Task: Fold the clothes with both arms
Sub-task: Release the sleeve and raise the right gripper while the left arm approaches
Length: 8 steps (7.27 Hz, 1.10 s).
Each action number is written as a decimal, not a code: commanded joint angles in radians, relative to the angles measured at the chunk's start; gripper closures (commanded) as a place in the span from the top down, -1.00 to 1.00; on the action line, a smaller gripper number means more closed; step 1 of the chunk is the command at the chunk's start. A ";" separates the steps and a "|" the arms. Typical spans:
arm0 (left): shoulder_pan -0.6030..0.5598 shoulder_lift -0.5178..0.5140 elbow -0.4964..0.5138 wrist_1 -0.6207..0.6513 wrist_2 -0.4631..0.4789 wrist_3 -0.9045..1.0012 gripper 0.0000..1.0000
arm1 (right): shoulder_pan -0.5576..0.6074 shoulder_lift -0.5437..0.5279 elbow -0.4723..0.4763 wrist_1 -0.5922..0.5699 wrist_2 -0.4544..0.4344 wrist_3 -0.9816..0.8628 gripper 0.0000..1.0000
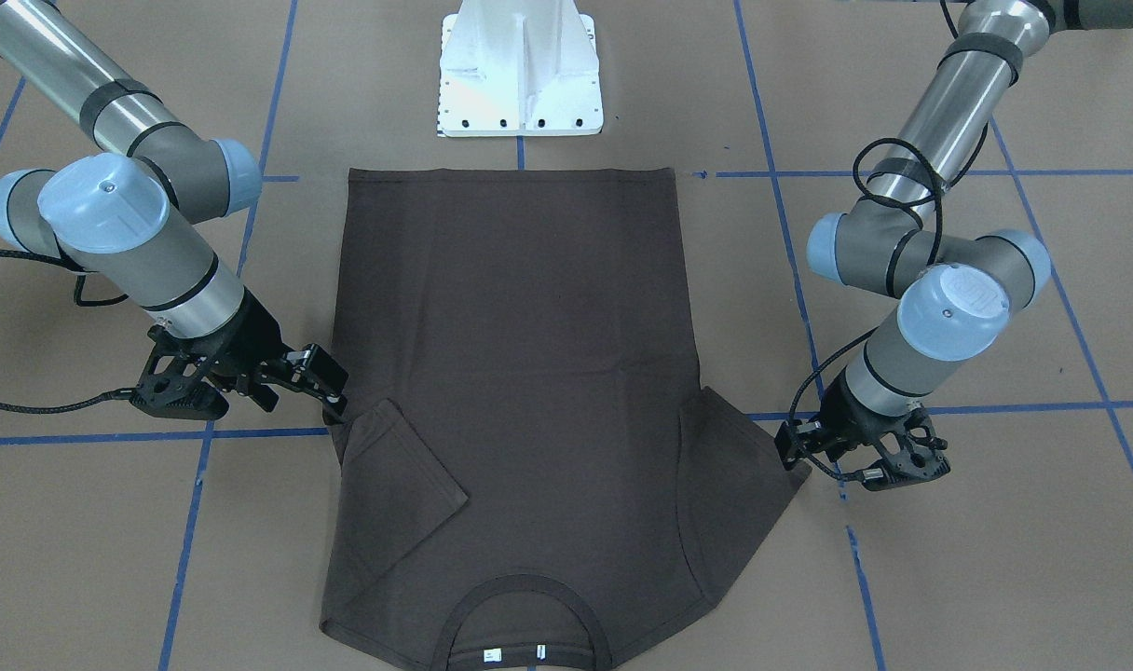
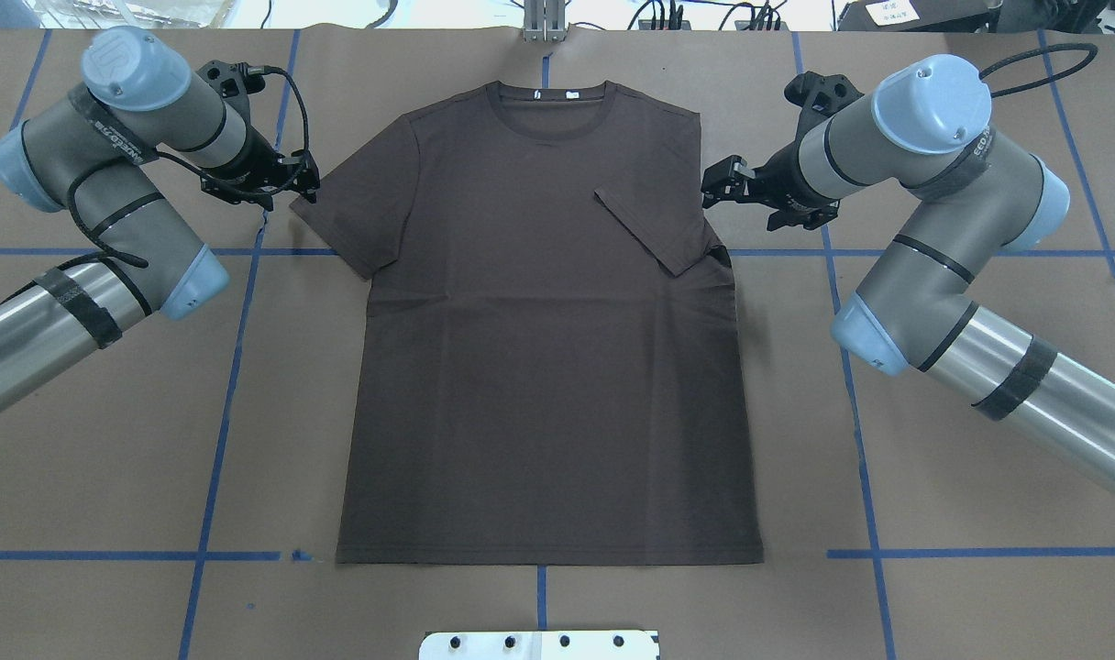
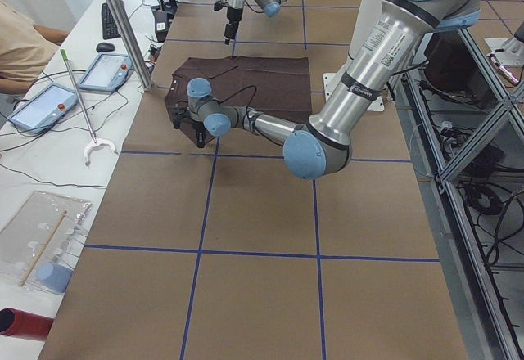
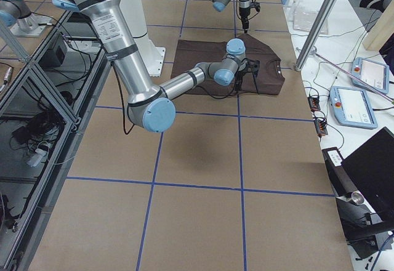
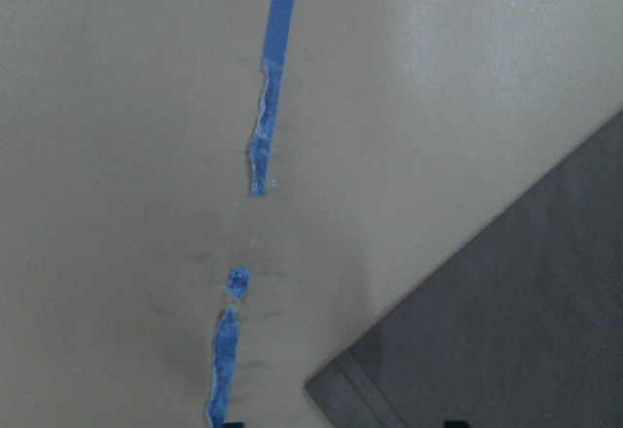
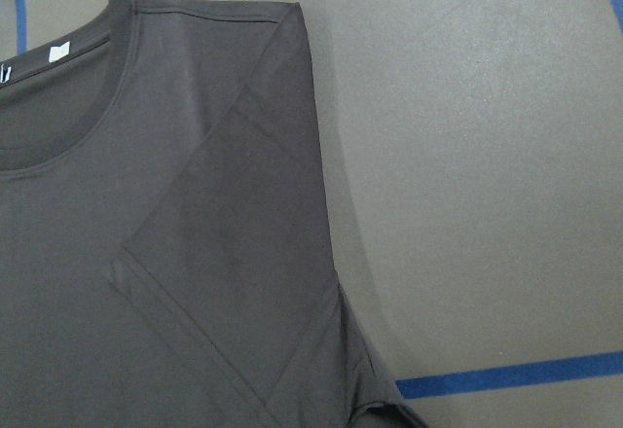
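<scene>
The dark brown T-shirt point(image 2: 539, 367) lies flat and face up on the brown table, collar point(image 2: 553, 103) at the far edge. Its sleeve on my right side point(image 2: 654, 229) is folded inward over the chest, as the right wrist view point(image 6: 243, 253) also shows. The other sleeve point(image 2: 356, 211) lies spread out. My left gripper point(image 2: 306, 188) sits low at that sleeve's tip point(image 5: 506, 340), open, with the corner between its fingertips. My right gripper point(image 2: 713, 188) hovers beside the folded shoulder, open and empty. In the front view the left gripper point(image 1: 792, 455) is at the right and the right gripper point(image 1: 332, 391) at the left.
The white pedestal base point(image 1: 520, 84) stands at the hem's side of the table. Blue tape lines point(image 5: 268, 107) grid the brown surface. A metal pole point(image 3: 123, 24) and a side table with tablets point(image 3: 49, 102) lie beyond the collar end.
</scene>
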 commanded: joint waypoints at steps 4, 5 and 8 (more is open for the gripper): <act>0.003 -0.007 0.019 -0.002 0.004 0.000 0.14 | -0.004 -0.001 -0.011 -0.001 -0.003 -0.002 1.00; 0.003 -0.016 0.034 -0.002 0.004 0.001 0.14 | -0.009 0.002 -0.011 -0.003 -0.006 -0.002 1.00; 0.005 -0.019 0.047 -0.010 0.003 0.003 0.13 | -0.009 0.004 -0.013 -0.003 -0.006 -0.002 1.00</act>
